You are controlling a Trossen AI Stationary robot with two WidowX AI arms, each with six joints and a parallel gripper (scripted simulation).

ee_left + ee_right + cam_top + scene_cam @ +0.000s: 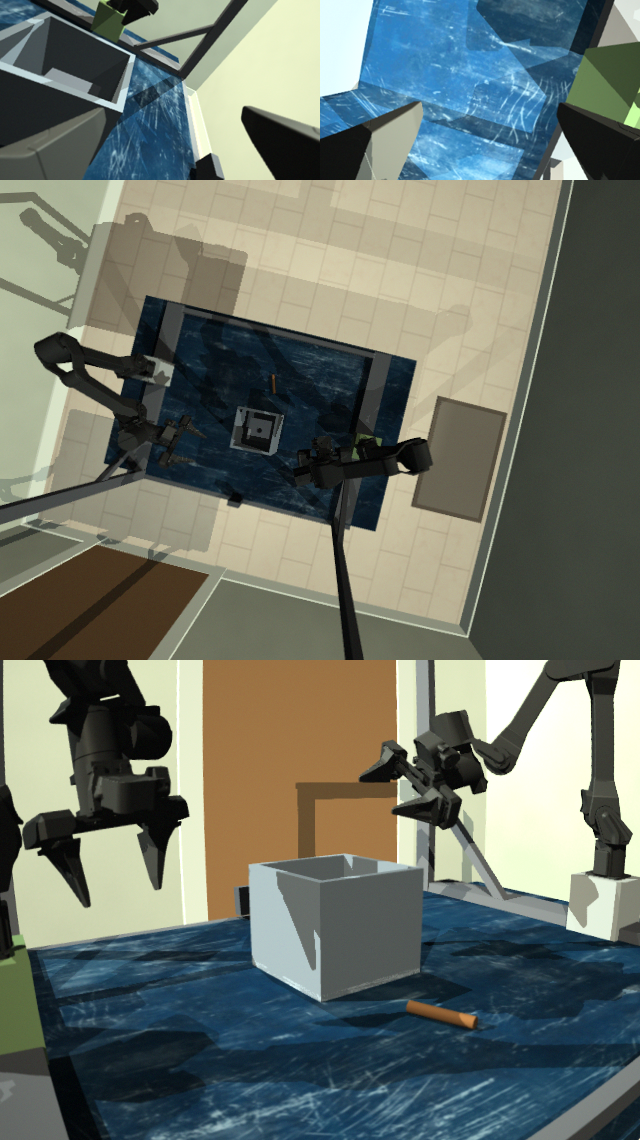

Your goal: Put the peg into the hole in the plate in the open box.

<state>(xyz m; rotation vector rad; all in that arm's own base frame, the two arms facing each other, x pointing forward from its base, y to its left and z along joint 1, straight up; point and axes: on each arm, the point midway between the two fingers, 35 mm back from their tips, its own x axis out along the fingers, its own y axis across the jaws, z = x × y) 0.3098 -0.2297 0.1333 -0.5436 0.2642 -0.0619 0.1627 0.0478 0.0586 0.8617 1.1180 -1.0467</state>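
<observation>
The orange peg [272, 384] lies flat on the blue table, apart from the box; it also shows in the exterior view [440, 1014] just in front of the box. The open grey box [256, 430] [336, 918] stands upright mid-table, and the plate with its dark hole [257, 431] shows at its bottom. My left gripper [185, 446] [410, 789] is open and empty, held in the air beside the box. The box shows in the left wrist view [64, 67]. My right gripper [309, 463] [111, 866] is open and empty, held high on the box's other side.
The left arm stands on a white base [602, 902] and the right arm on a green base [361, 437] [609, 79]. Grey frame rails [379, 386] run along the table's ends, with slanted struts [343, 552] rising from them.
</observation>
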